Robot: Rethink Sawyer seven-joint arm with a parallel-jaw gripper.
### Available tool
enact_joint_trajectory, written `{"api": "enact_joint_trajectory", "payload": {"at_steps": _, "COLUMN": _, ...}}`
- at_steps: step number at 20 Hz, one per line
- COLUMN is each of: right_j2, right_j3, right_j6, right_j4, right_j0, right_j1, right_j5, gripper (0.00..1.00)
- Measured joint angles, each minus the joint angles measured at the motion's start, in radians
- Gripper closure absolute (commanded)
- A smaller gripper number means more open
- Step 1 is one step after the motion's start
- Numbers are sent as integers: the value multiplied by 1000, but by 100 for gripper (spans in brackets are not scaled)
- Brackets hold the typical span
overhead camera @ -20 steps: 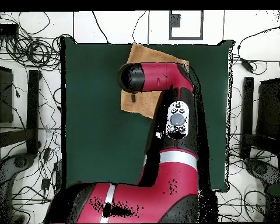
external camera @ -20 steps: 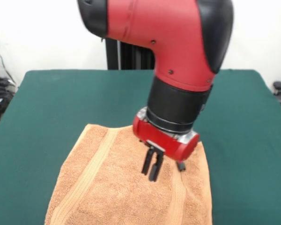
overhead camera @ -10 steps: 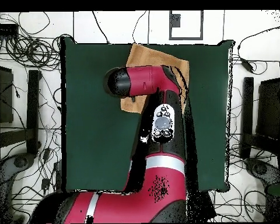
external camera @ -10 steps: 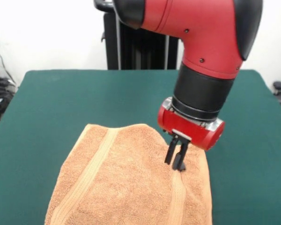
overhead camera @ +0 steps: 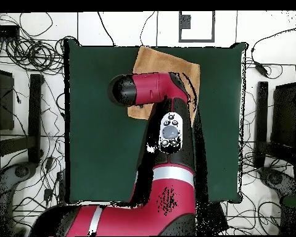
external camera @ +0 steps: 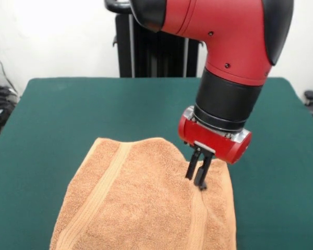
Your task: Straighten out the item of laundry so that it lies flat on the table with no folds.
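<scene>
Claw, fingers nearly together and grasping nothing, points down at the towel near its far right corner; towel lies rumpled on the worktop's near edge.

One orange-tan towel is lying on one dark green surface, and one red and black robot arm with one end effector is reaching down over it

Front camera looks low across the table; overhead looks straight down; both share it.
</scene>
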Motion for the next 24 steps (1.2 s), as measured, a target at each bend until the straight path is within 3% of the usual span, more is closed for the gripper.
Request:
{"api": "enact_joint_trajectory", "payload": {"at_steps": 5, "right_j2": -1, "right_j3": 20, "right_j6": 0, "right_j4": -1, "right_j0": 1, "right_j1": -7, "right_j5": -18, "gripper": 100}}
{"api": "enact_joint_trajectory", "payload": {"at_steps": 6, "right_j2": -2, "right_j3": 22, "right_j6": 0, "right_j4": -1, "right_j0": 2, "right_j1": -7, "right_j5": -19, "gripper": 0}}
{"api": "enact_joint_trajectory", "payload": {"at_steps": 24, "right_j2": -61, "right_j3": 50, "right_j6": 0, "right_j4": 5, "right_j0": 115, "right_j1": -5, "right_j5": -19, "gripper": 0}}
